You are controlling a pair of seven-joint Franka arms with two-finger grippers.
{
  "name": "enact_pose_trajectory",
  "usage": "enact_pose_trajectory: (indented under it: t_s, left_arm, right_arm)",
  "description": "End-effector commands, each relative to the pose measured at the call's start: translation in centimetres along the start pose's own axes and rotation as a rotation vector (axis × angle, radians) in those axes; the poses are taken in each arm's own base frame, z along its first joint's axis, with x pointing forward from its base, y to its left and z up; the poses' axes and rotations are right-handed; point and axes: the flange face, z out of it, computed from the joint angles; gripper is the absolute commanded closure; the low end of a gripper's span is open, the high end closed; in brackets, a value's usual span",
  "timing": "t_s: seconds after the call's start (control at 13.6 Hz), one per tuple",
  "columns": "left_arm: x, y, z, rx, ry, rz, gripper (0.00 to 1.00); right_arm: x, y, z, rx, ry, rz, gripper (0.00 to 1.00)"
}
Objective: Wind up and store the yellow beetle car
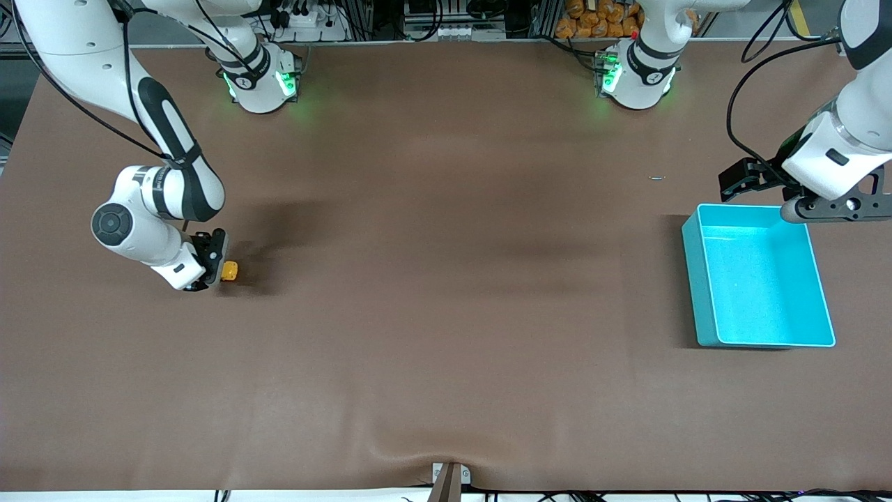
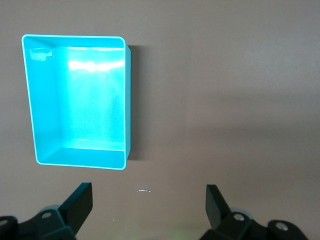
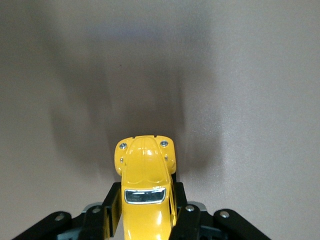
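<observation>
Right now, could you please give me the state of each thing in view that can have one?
yellow beetle car: gripped by its sides, low at the table toward the right arm's end.
right gripper: shut on the car.
left gripper: open, holding nothing, waiting over the table beside the bin.
turquoise bin: upright, nothing in it.

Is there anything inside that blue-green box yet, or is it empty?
Empty. The turquoise bin shows only its bare, shiny floor in the left wrist view; the yellow beetle car is clamped in the right gripper at the right arm's end.
</observation>
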Motion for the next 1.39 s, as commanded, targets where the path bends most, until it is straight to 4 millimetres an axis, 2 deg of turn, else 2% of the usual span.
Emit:
enact_pose_trajectory:
  t_s: [0.0,0.51,1.17,1.32]
  left_arm:
    - [0.2,-0.1,-0.1,0.017,0.002,-0.01,0.0]
    - [0.3,0.0,0.2,0.018,-0.003,-0.008,0.0]
    - [0.3,0.0,0.2,0.018,-0.003,-0.008,0.0]
    - [0.3,-0.1,0.1,0.018,-0.003,-0.01,0.0]
  right_arm:
    - [-1.3,0.6,1.9,0.007,0.006,0.002,0.72]
    - [-2.1,0.6,2.0,0.008,0.005,-0.002,0.72]
    - [-5.5,0.8,2.6,0.013,0.01,-0.017,0.72]
    - [-5.7,0.8,2.7,0.016,0.01,-0.016,0.69]
